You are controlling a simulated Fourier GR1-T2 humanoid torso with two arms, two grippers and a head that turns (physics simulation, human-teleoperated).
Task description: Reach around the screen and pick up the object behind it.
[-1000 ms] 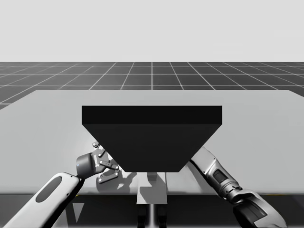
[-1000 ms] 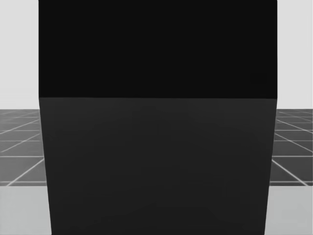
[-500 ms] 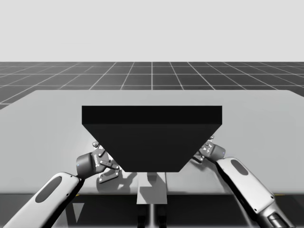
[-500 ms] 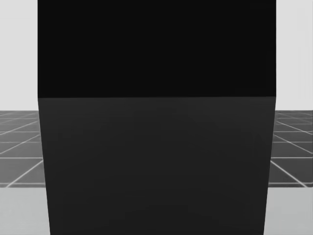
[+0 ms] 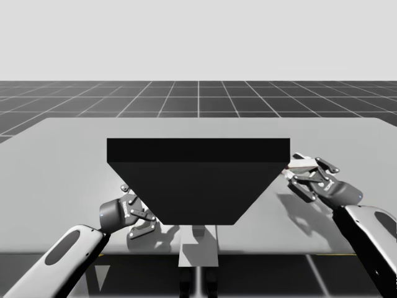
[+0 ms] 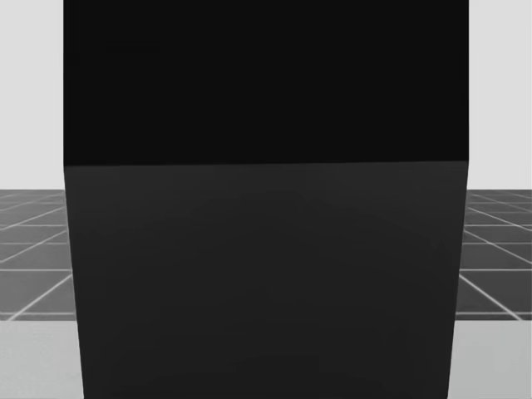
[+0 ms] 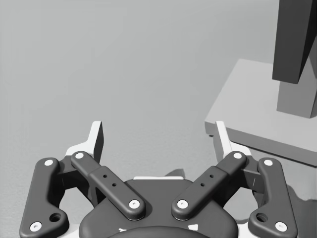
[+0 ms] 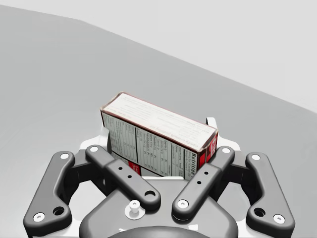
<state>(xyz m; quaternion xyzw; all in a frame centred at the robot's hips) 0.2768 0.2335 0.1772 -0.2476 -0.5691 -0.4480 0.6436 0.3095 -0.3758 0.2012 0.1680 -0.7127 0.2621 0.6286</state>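
Observation:
A tall black screen (image 5: pixel 198 180) stands mid-table and blocks the head view (image 6: pixel 266 208). Just off its right edge, above the table, my right gripper (image 5: pixel 303 170) holds a small white and red box (image 5: pixel 300 162). In the right wrist view both fingers of that gripper (image 8: pixel 159 130) press the box (image 8: pixel 163 141) from two sides. My left gripper (image 5: pixel 141 222) rests low at the screen's front left corner. In the left wrist view it (image 7: pixel 158 131) is open, with bare table between the fingers.
The grey table (image 5: pixel 62 161) stretches wide on both sides of the screen. The screen's flat grey base (image 7: pixel 252 114) and its dark post (image 7: pixel 297 49) lie just ahead of my left gripper, to one side. The table's near edge runs close behind both arms.
My right arm has swung out from beneath the screen to its right side and risen, and its gripper now shows with the box in it. The left arm has stayed put.

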